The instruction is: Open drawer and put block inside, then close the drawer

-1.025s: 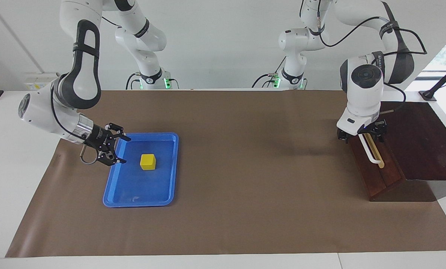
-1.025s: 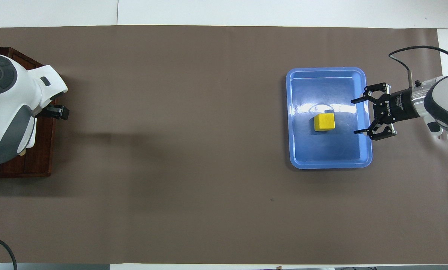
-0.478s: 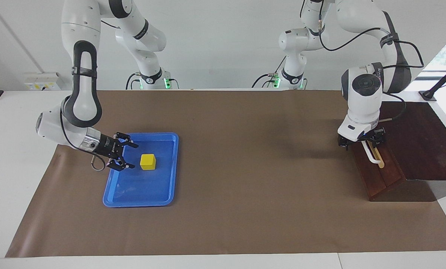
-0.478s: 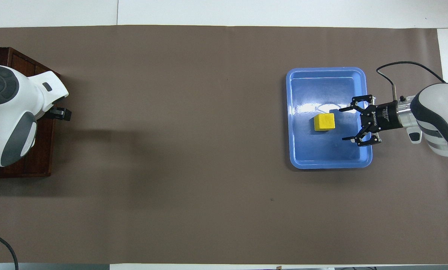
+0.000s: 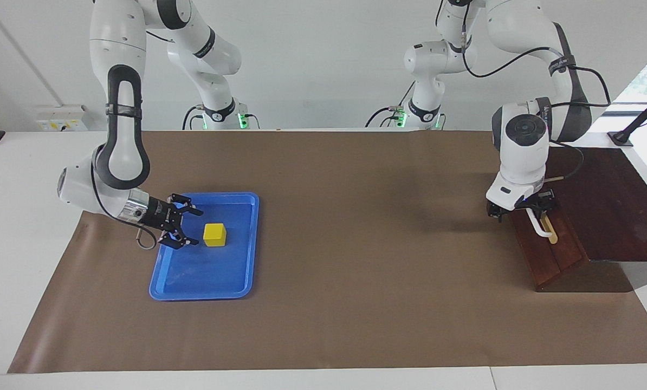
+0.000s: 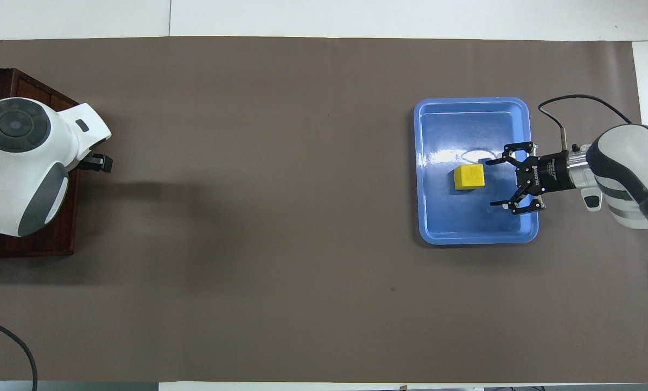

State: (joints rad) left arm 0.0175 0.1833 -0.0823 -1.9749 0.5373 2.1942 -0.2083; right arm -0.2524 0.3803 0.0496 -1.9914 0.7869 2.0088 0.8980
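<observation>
My right pincer (image 5: 192,227), spread wide and empty, sits low in the tray (image 5: 237,290), the block (image 5: 214,234) just ahead; I should straddle it squarely. My left pincer (image 5: 520,208) meets the shut drawer's (image 5: 545,254) handle (image 5: 536,223), grip unclear.

One block (image 5: 214,234), one tray (image 5: 241,287), one drawer (image 5: 551,254), two grippers.

- right gripper (image 5: 187,227) is held low, pointing sideways toward the left arm's end of the table, its 2 fingers (image 6: 496,161) spread wide.
- left gripper (image 5: 521,208) points straight down from a bent wrist; its fingers are visible.
</observation>
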